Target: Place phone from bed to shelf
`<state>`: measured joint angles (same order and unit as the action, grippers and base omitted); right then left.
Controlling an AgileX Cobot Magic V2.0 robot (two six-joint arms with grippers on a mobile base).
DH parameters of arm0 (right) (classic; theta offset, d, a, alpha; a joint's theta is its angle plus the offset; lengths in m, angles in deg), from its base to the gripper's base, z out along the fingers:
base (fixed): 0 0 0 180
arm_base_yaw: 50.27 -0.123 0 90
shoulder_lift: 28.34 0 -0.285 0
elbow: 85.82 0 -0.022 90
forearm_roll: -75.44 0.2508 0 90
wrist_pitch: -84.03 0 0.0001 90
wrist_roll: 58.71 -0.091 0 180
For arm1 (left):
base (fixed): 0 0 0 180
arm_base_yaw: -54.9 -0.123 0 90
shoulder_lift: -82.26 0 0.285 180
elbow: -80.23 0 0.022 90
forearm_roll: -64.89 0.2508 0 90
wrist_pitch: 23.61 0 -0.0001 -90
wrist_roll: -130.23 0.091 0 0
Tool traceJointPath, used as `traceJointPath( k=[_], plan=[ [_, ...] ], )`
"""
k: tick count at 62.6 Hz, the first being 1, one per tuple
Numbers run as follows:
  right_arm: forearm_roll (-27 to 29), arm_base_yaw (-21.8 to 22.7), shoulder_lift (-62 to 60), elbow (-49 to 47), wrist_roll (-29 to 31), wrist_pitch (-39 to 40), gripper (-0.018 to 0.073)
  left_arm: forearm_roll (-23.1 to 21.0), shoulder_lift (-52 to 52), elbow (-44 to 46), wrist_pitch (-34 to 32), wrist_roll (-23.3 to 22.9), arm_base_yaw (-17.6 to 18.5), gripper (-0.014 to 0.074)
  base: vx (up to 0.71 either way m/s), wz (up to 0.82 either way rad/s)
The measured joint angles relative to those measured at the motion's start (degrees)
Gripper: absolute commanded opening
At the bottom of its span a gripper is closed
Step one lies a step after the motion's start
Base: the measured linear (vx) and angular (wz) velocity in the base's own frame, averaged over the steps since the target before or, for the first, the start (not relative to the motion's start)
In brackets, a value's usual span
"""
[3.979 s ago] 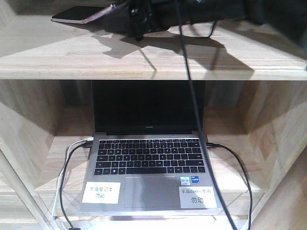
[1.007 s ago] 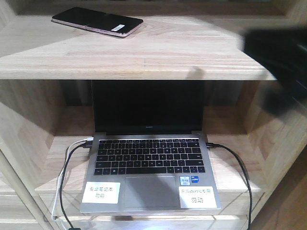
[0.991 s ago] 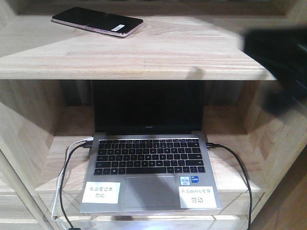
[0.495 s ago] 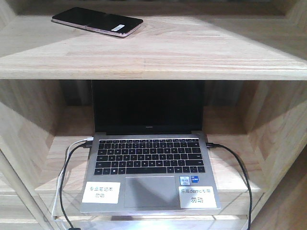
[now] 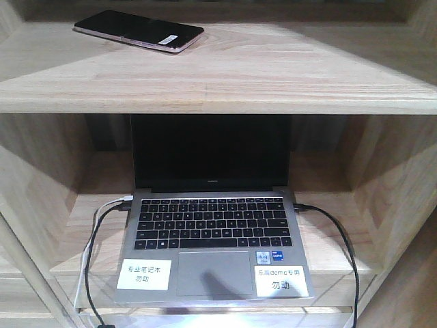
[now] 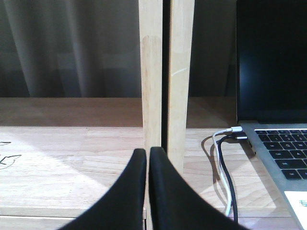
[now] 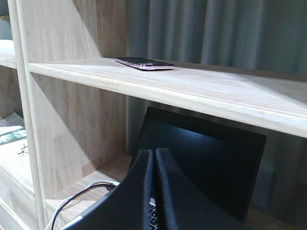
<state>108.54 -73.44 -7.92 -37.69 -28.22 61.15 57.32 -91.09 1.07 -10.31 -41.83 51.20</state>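
Right gripper [image 7: 154, 152]: black fingers pressed together, holding nothing, below the thick light-wood shelf board [image 7: 192, 91]
Left gripper [image 6: 147, 152]: black fingers closed on nothing, level with the lower board, in front of a pale upright post [image 6: 165, 72]
Thin glossy black phone with pinkish rim [image 5: 138, 31]: lying flat on the shelf board [image 5: 225, 68], toward its back left
Open grey laptop [image 5: 212, 232]: in the compartment under the shelf board, black and white cables [image 5: 92, 266] plugged at its sides
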Motion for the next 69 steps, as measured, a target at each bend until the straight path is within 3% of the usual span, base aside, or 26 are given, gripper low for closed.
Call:
traceJointPath(
  k=[53, 61, 69],
  plan=[
    [0.00, 0.00, 0.00, 0.00, -0.26, 0.32, -0.0004, 0.00, 0.00, 0.00, 0.00, 0.00, 0.00, 0.0001, 0.00, 0.00],
    [-0.46, 0.00, 0.00, 0.00, -2.70, 0.46, -0.0004, 0.00, 0.00, 0.00, 0.00, 0.00, 0.00, 0.0001, 0.00, 0.00],
    [-5.05, 0.00, 0.00, 0.00, -8.56, 0.34, -0.0004, 0.00, 0.00, 0.00, 0.00, 0.00, 0.00, 0.0001, 0.00, 0.00]
  ],
)
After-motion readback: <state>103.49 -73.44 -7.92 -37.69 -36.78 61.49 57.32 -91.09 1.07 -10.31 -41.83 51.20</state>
